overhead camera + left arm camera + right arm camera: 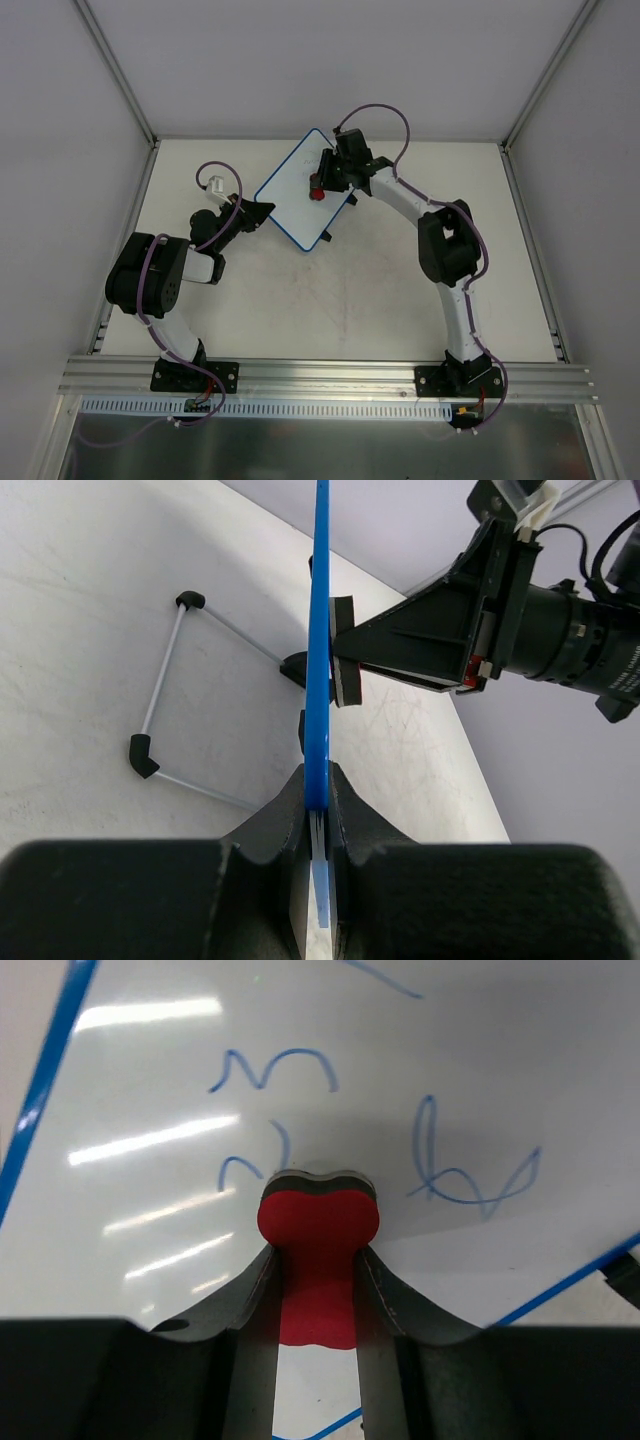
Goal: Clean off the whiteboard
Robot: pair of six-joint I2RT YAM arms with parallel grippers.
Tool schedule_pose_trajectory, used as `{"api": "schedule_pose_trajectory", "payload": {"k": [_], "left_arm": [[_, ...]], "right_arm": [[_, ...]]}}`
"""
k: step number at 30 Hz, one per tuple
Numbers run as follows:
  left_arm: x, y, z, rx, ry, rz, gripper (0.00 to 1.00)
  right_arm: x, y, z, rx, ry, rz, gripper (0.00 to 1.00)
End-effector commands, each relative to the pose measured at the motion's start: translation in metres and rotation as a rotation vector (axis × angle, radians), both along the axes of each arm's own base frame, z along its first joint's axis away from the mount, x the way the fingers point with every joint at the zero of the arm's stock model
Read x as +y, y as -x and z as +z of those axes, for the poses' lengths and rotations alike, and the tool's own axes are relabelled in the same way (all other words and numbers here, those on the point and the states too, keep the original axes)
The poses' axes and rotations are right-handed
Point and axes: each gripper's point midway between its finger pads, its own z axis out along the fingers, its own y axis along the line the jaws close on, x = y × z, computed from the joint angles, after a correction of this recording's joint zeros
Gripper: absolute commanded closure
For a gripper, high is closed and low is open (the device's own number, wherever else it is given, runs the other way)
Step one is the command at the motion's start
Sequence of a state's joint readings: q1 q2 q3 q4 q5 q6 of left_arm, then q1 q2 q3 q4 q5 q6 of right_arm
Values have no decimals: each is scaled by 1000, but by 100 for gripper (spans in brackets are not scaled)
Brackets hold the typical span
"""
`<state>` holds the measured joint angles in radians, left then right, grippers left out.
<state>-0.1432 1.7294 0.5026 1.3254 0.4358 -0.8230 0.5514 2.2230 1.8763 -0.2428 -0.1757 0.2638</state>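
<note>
The whiteboard (292, 200), white with a thin blue rim, is tilted up off the table at the back centre. My left gripper (262, 212) is shut on its blue edge (318, 680), seen edge-on in the left wrist view. My right gripper (320, 183) is shut on the red bone-shaped eraser (318, 1235), whose grey pad presses on the board face (150, 1170). Blue scribbles (275, 1070) remain above and to the right of the eraser. The eraser also shows in the top view (316, 191).
A wire stand with black corners (160, 685) shows behind the board in the left wrist view. The right arm's wrist (470, 630) is close on the board's other side. Grey enclosure walls and metal posts (120, 75) ring the white table (350, 300).
</note>
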Motion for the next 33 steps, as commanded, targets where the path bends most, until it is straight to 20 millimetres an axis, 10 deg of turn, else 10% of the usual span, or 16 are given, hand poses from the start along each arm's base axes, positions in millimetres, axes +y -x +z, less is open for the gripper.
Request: {"api": "schedule_pose_trajectory", "payload": {"k": [1, 15, 33], "left_arm": [[-17, 13, 78, -393, 5, -86, 100], [-17, 13, 78, -388, 9, -85, 100], [-18, 13, 77, -385, 10, -92, 100]], "right_arm": [[-27, -6, -35, 99, 32, -123, 100], [-69, -12, -79, 273, -22, -253, 100], [-69, -25, -46, 191, -15, -241, 100]]}}
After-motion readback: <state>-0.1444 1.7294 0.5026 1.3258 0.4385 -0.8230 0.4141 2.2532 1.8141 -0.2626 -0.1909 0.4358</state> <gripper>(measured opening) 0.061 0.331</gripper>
